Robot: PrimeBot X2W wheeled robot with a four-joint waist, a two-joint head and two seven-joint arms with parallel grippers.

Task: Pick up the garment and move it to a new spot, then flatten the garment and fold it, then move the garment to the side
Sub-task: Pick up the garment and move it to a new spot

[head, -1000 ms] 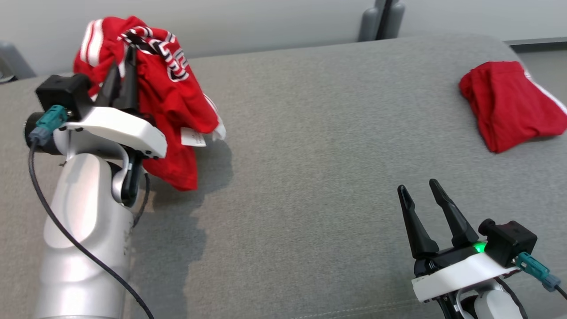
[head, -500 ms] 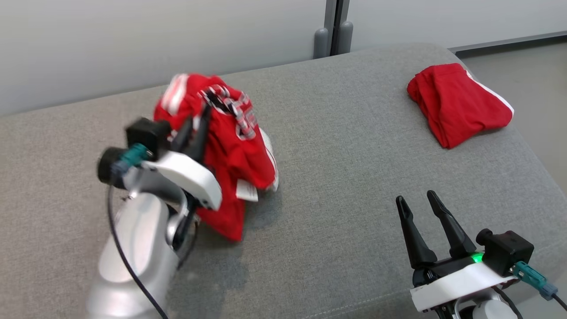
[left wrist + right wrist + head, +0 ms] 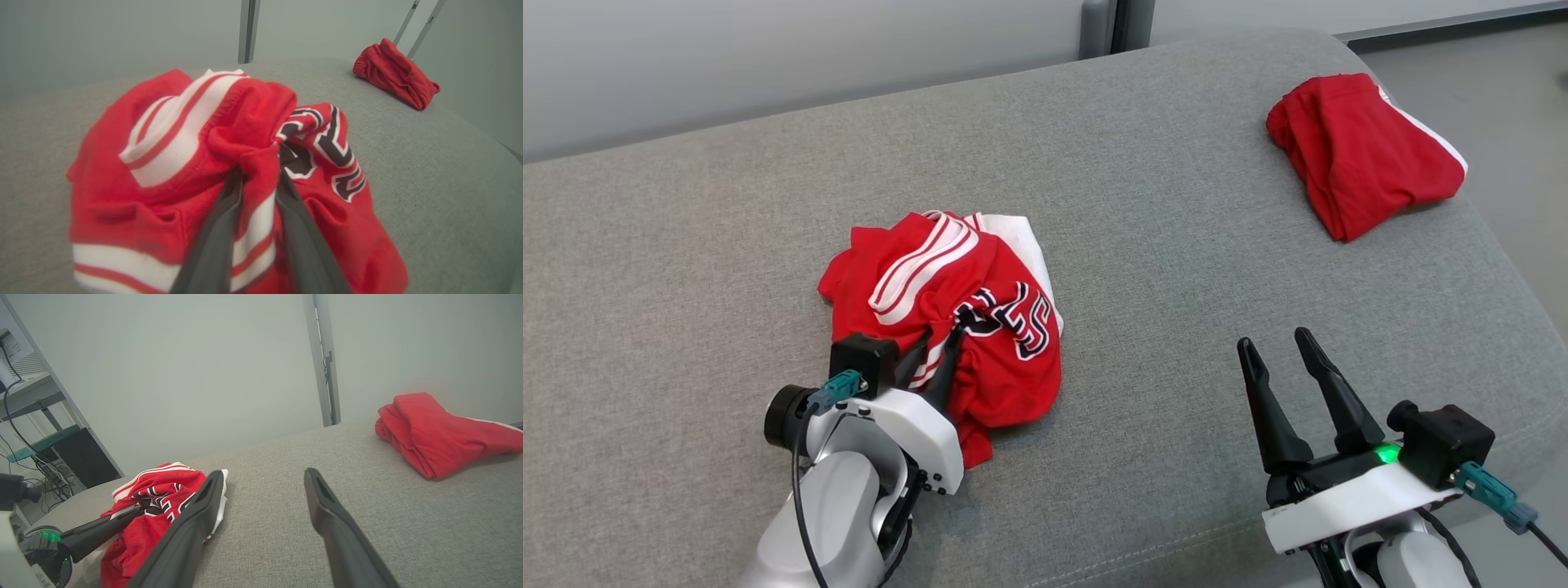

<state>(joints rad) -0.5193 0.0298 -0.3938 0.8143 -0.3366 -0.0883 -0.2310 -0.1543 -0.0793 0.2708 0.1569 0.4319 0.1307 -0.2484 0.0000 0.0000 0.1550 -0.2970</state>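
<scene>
1. Nearest, at the lower right, the right gripper (image 3: 1274, 341) hangs over the grey cushion (image 3: 1160, 286) with its two fingers spread wide and nothing between them
2. At the lower left, the left gripper (image 3: 941, 347) reaches forward into the near side of the garment (image 3: 1005, 367); in the left wrist view its fingers are drawn close on a fold of red cloth pinched between them
3. The garment, a red jersey with white stripes and dark lettering, lies crumpled in a heap on the cushion, a little left of the middle. It sits directly ahead of the left gripper and touches its fingers, and it is well apart from the right gripper, off to that gripper's left
4. Farther back, near the cushion's far right corner, a second red garment (image 3: 1356, 155) lies bunched, well apart from both grippers
5. Behind the cushion stands a pale wall (image 3: 768, 57)
</scene>
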